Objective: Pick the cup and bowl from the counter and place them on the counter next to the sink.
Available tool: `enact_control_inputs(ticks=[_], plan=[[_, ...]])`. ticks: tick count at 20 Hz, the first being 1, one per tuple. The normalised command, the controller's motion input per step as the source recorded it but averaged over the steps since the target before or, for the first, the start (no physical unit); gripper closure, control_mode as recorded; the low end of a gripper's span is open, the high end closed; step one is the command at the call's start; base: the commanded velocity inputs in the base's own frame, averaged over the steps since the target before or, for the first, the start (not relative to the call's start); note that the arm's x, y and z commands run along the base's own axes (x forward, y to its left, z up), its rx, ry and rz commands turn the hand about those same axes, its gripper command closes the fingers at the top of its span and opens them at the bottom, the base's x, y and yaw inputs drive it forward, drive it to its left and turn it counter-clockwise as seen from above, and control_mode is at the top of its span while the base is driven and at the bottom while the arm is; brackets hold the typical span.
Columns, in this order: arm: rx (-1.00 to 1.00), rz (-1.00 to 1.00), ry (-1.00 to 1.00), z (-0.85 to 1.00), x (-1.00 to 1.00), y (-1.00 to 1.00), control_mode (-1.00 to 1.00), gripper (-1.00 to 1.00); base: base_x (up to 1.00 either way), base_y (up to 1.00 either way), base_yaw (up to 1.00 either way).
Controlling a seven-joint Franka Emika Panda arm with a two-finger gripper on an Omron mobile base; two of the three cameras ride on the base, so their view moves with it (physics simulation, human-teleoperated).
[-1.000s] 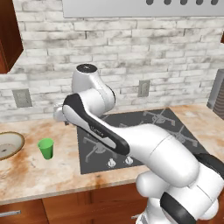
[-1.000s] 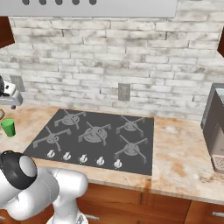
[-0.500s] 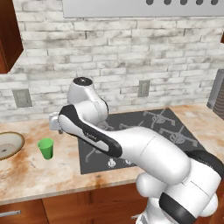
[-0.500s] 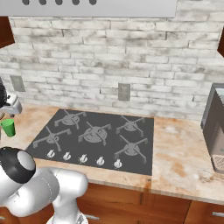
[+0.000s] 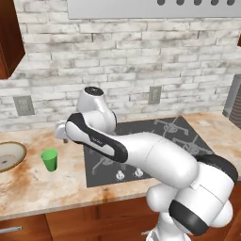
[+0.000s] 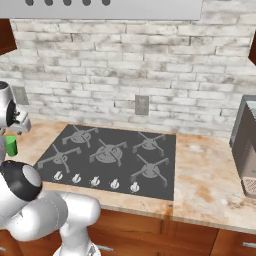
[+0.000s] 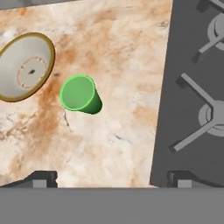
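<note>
The hand hangs above the surface with its two fingers wide apart and nothing between them; in the hand view only the two dark tips rise at the lower edge, one over the marble and the other over the rim of the stovetop. The cup stands upright on the surface, ahead of the hand and a little toward the side of the bowl, with bare marble around it. It looks small, light and stiff, probably smooth plastic, so it may slide or tip if one finger reaches it before the other. Because it is tapered, wider at the mouth, a hold across the body below the rim seems the safest, with the fingers coming down on two opposite sides. The bowl lies near the cup, apart from it, and it is wide and shallow; the judgement is that it must be taken by its rim, one finger inside and one outside, and that it is heavier and perhaps more fragile than the cup. Some things are hard to make out. In the left base view the bowl is cut by the picture edge and the hand is partly covered by the white arm. In the right base view the cup is only a green corner beside the arm. The sink is outside these pictures, so the place for putting down cannot be judged.
</note>
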Motion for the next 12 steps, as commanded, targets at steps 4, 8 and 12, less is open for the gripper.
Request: enact_control_inputs(ticks=[4,8,12], plan=[[0.0,0.0,0.01,0.0,0.23,0.3,-1.0,-1.0,0.0,0.0,0.0],[-0.03,0.0,0.0,0.0,0.06,0.33,-1.0,-1.0,0.0,0.0,0.0],[-0.05,0.0,0.0,-0.03,0.21,0.17,-1.0,-1.0,0.0,0.0,0.0]])
